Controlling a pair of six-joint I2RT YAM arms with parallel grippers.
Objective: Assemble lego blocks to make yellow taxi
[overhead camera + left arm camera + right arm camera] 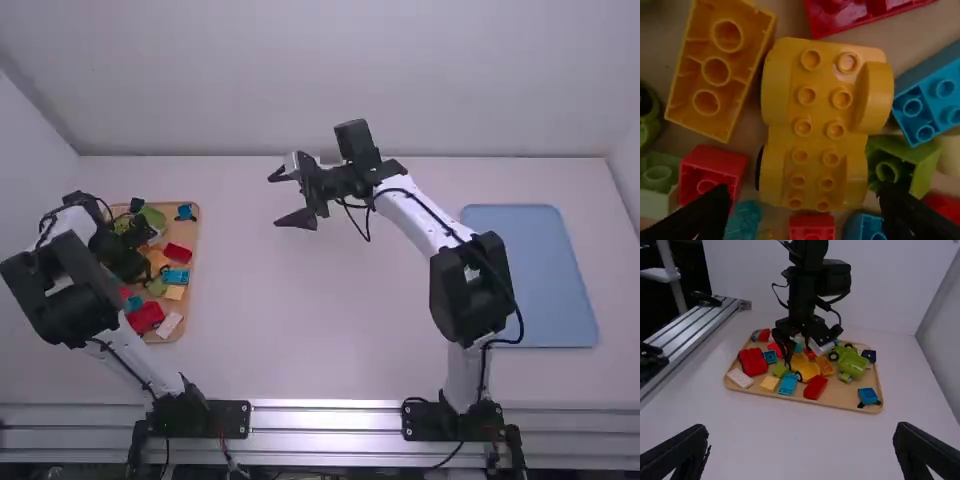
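Over the block tray at the left, my left gripper (125, 260) points down. In the left wrist view the left gripper (804, 195) is open, its fingers on either side of a yellow car base (815, 125) with round fenders. An orange-yellow block (720, 67) lies beside the base, hollow side up. From the right wrist view, the yellow car base (807, 369) rests among the blocks under the left arm. My right gripper (275, 200) is held above the middle of the table; in its wrist view the right gripper (801, 435) is open with nothing between its fingers.
The wooden tray (840, 402) also holds a green vehicle (852, 364), a red block (815, 387), a blue block (788, 384) and several others. A blue mat (535, 275) lies on the table (300, 330) at the right.
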